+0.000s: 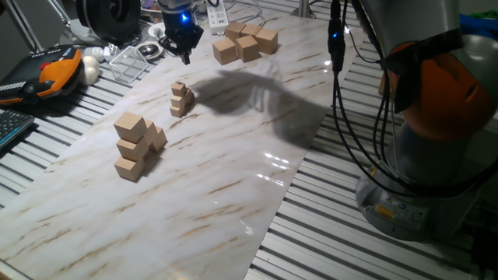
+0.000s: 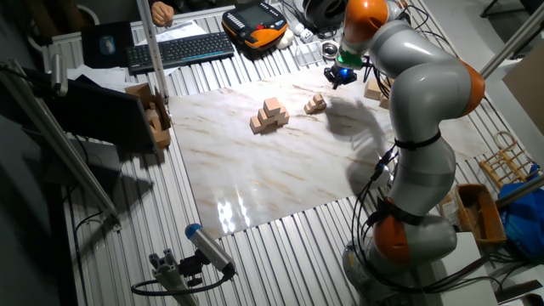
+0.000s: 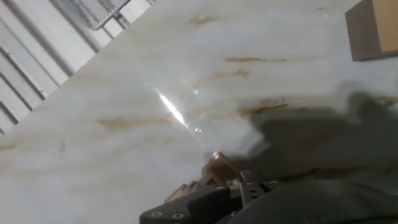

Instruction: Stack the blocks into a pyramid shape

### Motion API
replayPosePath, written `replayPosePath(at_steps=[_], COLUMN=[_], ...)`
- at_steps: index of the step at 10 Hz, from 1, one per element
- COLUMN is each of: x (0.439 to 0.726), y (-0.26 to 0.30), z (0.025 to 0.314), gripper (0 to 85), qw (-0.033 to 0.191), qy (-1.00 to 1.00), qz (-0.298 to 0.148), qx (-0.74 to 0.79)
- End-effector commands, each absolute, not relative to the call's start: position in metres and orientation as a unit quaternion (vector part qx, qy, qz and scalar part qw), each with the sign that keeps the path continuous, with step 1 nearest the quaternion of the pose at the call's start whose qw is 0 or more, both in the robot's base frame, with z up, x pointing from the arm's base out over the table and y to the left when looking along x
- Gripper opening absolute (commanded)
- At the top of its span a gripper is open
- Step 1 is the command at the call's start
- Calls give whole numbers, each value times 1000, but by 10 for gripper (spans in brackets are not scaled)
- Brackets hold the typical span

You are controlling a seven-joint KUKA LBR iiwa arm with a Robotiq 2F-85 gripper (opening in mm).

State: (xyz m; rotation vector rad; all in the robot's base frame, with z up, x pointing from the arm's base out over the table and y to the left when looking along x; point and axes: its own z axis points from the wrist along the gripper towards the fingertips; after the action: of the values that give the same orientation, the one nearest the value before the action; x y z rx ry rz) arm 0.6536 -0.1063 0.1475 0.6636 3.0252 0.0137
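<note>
Gripper (image 1: 185, 53) hovers above the marble board; it holds nothing. The blocks (image 1: 181, 99) stand stacked below it, toward the board's middle.

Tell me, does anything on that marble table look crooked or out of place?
Nothing is spilled or broken. The tiny light-tan wooden cubes stand as a small stack that looks slightly uneven. The black two-finger gripper hovers beyond it, apart from it.

Light-tan wooden blocks (image 1: 181, 99) on a white worktop (image 1: 218, 194) veined with brown marble streaks. Black gripper (image 1: 185, 54) lit blue above; arm (image 2: 425, 93) grey with orange joints.
</note>
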Motion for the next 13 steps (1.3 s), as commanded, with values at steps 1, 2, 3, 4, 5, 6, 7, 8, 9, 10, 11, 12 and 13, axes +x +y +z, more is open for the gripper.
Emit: replayPosePath(at_steps=[1, 2, 3, 4, 5, 6, 7, 8, 9, 10, 11, 12, 13], x=[654, 653, 653, 653, 653, 653, 653, 652, 652, 652, 652, 652, 652], y=[-106, -106, -106, -107, -106, -105, -105, -106, -106, -106, -106, -105, -106], z=[147, 148, 148, 147, 147, 147, 147, 147, 147, 148, 148, 148, 147], gripper=[0, 0, 0, 0, 0, 0, 0, 0, 0, 0, 0, 0, 0], qw=[21, 21, 22, 22, 21, 21, 21, 21, 21, 21, 20, 21, 21], qy=[991, 991, 991, 992, 993, 993, 994, 995, 995, 995, 995, 996, 996], qz=[8, 9, 8, 7, 6, 4, -3, -6, -6, -6, -7, -7, -6], qx=[134, 133, 129, 121, 118, 114, 104, 99, 97, 95, 93, 91, 84])
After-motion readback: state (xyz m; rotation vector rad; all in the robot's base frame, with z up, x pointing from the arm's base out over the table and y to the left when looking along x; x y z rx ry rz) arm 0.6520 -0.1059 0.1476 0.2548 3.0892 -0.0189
